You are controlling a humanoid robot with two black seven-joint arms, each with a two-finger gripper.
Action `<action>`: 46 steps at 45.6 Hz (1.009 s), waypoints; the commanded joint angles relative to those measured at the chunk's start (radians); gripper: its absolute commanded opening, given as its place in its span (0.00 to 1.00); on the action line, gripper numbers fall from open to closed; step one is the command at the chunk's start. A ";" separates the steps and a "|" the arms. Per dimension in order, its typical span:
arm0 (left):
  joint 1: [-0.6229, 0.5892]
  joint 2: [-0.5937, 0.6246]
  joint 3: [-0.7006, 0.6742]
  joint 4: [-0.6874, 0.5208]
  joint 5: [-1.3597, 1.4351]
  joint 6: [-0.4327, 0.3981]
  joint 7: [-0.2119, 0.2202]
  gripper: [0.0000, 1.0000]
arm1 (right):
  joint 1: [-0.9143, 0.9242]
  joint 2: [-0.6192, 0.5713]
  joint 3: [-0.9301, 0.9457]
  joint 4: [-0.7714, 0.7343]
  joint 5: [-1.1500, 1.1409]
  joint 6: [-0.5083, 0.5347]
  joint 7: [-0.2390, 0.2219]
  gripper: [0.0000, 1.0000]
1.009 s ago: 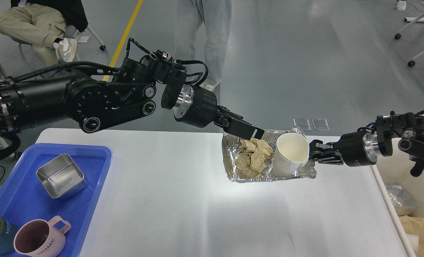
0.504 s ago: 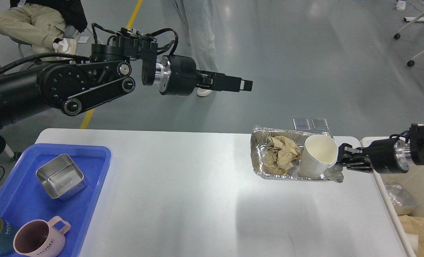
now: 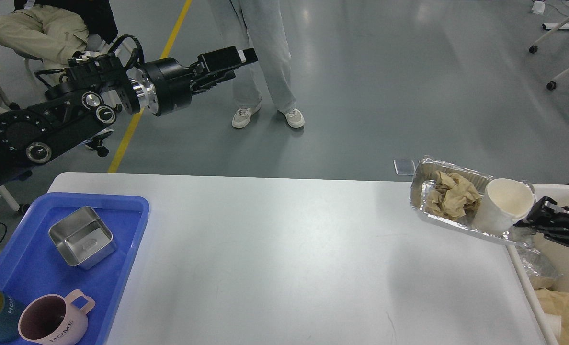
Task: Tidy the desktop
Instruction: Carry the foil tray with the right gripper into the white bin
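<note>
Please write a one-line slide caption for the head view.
Right end effector carries foil tray with crumpled paper and paper cup off the desktop.

Smooth glossy desktop [image 3: 284,249], crinkled foil tray [image 3: 421,191], crumpled brown paper [image 3: 452,199], shiny steel box [image 3: 81,237]

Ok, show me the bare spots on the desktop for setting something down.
The desktop is bare from the blue tray across to the foil tray at the far right corner. Crowded: the blue tray, holding a steel tin and mugs.

Bright overhead light, soft glare on desktop [image 3: 284,249], sharp w/ slight edge distortion.
</note>
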 commanded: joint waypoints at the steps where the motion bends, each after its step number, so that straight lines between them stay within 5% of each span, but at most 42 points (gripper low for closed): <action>1: 0.054 0.013 -0.053 0.000 -0.032 0.048 0.002 0.89 | -0.047 -0.017 -0.001 -0.059 0.066 -0.008 0.001 0.00; 23: 0.223 0.022 -0.160 0.001 -0.124 0.355 0.003 0.89 | -0.275 0.047 0.002 -0.305 0.320 -0.092 -0.001 0.00; 46: 0.347 0.012 -0.318 0.000 -0.220 0.498 0.003 0.89 | -0.510 0.378 0.017 -0.791 0.645 -0.105 -0.013 0.00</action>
